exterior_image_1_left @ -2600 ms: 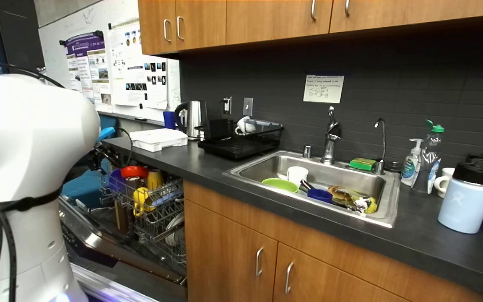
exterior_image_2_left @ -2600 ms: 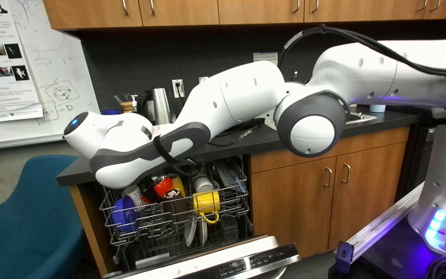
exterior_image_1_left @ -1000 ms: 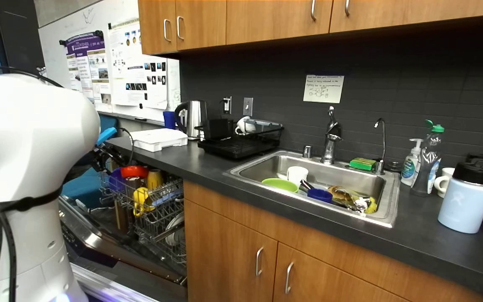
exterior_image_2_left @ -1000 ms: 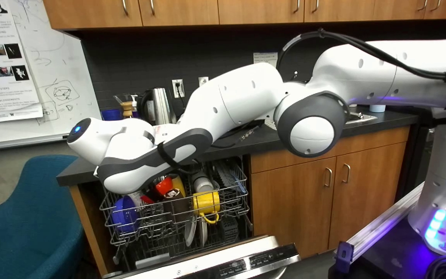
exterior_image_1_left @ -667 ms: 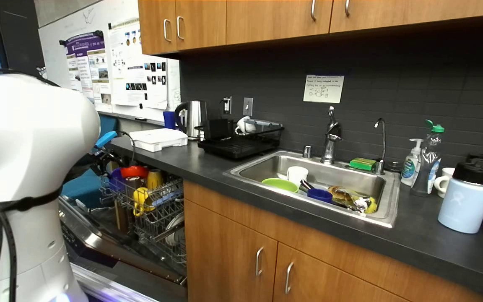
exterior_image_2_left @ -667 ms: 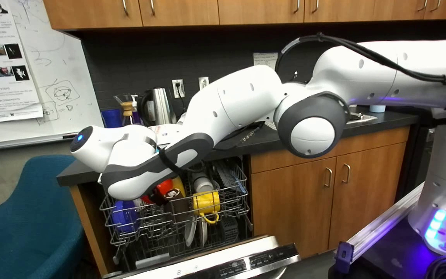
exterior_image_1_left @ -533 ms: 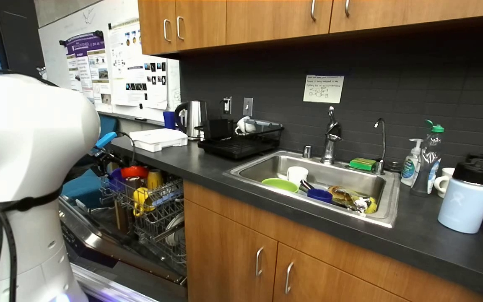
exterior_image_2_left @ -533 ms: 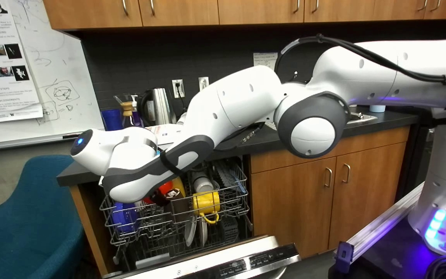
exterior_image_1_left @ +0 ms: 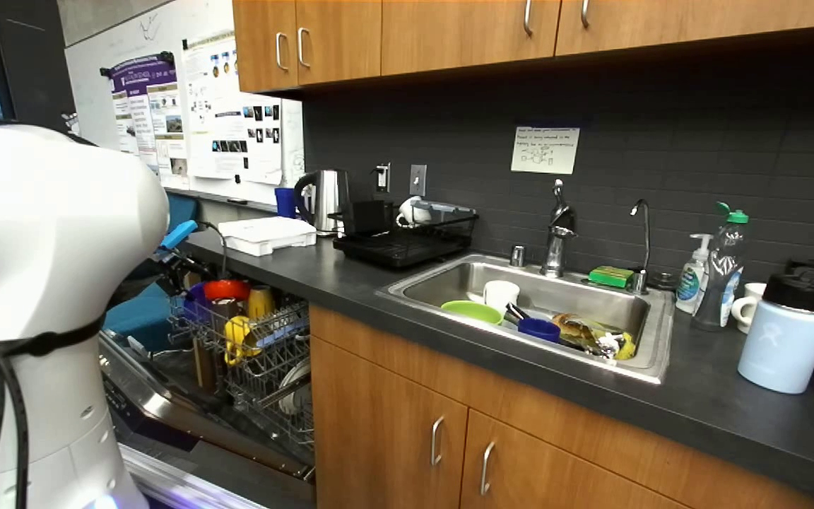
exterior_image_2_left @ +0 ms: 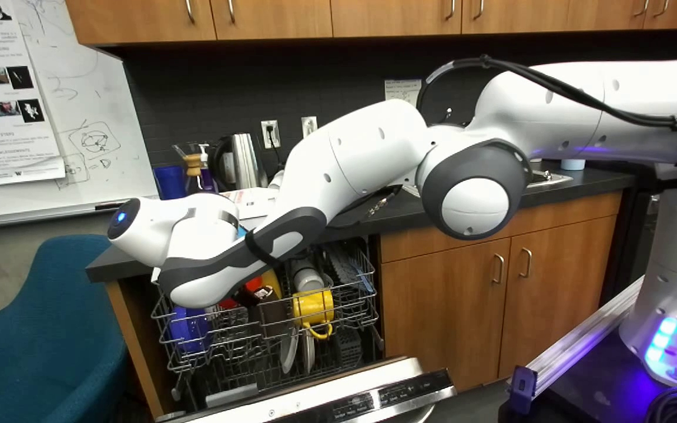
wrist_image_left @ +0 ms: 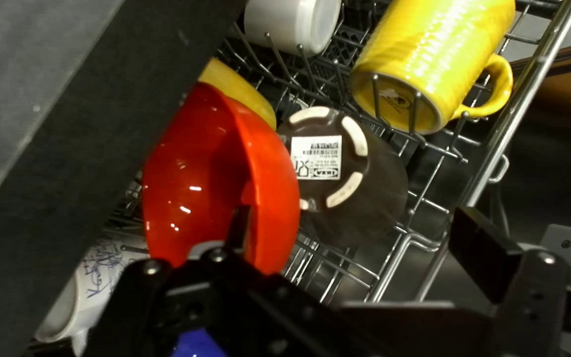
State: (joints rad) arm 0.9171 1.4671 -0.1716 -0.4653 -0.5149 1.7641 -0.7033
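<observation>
In the wrist view we see one glossy red bowl [wrist_image_left: 216,183], lying tilted in the upper silver wire rack [wrist_image_left: 527,94] of an open dishwasher [exterior_image_2_left: 315,392]. The jaws stand wide apart with nothing gripped; one black fingertip [wrist_image_left: 239,230] overlaps the bowl's mouth, but we cannot tell whether it touches. We judge the bowl stiff, fairly light and slippery, and easily chipped if it is ceramic; we would take it by the rim, one pad inside the wall and one outside. Around it we count one dark brown round vessel [wrist_image_left: 374,183] with its base toward the camera, one yellow ribbed mug [wrist_image_left: 424,54] with a handle, one smooth yellow vessel [wrist_image_left: 241,91] partly hidden, one pale cup [wrist_image_left: 285,22], one white mug with blue scribbles [wrist_image_left: 99,277] and one blue piece [wrist_image_left: 199,344], mostly covered.
</observation>
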